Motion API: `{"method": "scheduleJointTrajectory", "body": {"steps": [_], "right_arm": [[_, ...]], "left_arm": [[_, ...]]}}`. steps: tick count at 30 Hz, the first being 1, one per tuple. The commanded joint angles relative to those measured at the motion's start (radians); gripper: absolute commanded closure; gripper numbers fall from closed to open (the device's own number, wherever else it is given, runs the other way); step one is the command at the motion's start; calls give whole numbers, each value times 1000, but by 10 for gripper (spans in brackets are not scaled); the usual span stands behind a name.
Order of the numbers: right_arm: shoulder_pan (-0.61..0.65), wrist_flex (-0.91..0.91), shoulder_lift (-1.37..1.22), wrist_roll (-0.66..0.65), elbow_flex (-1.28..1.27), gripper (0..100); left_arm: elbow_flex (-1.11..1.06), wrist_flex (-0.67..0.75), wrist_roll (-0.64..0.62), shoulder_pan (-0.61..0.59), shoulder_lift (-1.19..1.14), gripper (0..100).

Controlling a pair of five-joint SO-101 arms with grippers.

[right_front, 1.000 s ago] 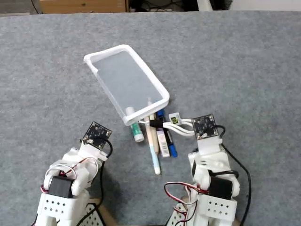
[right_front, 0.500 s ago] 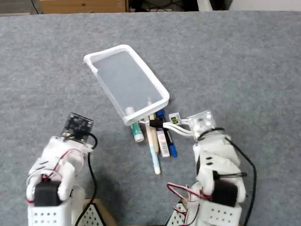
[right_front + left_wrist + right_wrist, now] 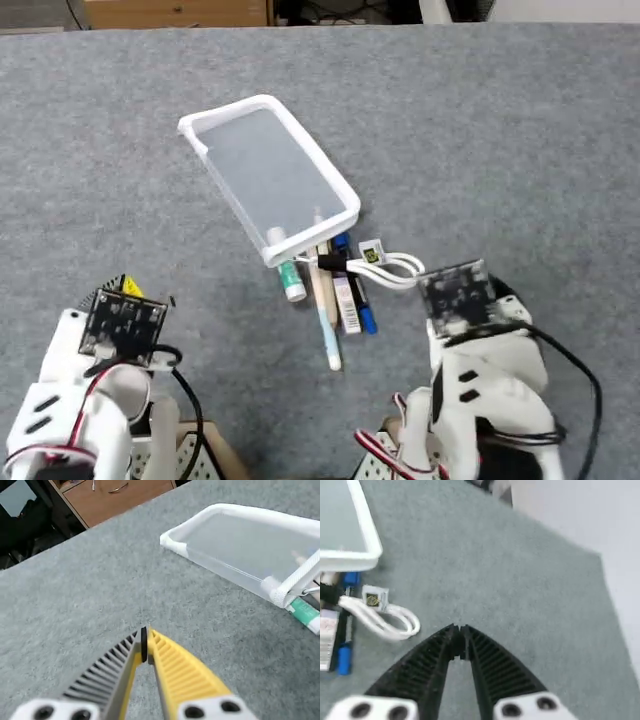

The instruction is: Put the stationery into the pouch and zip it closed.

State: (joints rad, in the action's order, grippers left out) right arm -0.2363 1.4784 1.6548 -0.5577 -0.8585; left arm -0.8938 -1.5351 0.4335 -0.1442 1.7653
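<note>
Currently left gripper [image 3: 144, 645] and right gripper [image 3: 458, 640] are pinched closed; stationery [image 3: 330, 292] lies at the pouch's [image 3: 262, 170] five-o'clock end.

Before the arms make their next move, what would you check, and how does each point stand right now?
1. Stationery fully inside the pouch: not ok, pens stick out of its open end.
2. Pouch zipped: not ok.
3. Left tool free to grasp: ok, shut on nothing.
4. Right tool free to grasp: ok, shut on nothing.
5. Tools apart from the pouch: ok, both hang over bare table.
6. Zipper pull found: cannot tell; a white loop lies by the opening.
</note>
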Motion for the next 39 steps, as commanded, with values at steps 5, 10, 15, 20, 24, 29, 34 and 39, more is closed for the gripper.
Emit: {"method": "scheduleJointTrajectory", "body": {"steps": [5,10,15,20,24,29,34,39], "right_arm": [[-11,181,-237,161,437,979],[-11,279,-343,203,493,974],[-8,288,-467,244,455,890],[11,269,-628,261,406,868],[150,235,-751,262,398,869],[377,176,-875,258,364,868],[494,-37,-952,256,186,868],[514,-175,-1043,256,130,868]], "left_arm": [[226,-61,-46,-107,-305,955],[421,-183,-118,-93,-477,955],[489,-227,-230,-122,-603,948],[375,-224,-195,-139,-796,855],[341,-190,-199,-113,-925,861],[337,-127,-196,-113,-944,862],[305,-121,-196,-114,-948,862],[154,-71,-193,-114,-942,862]]}}
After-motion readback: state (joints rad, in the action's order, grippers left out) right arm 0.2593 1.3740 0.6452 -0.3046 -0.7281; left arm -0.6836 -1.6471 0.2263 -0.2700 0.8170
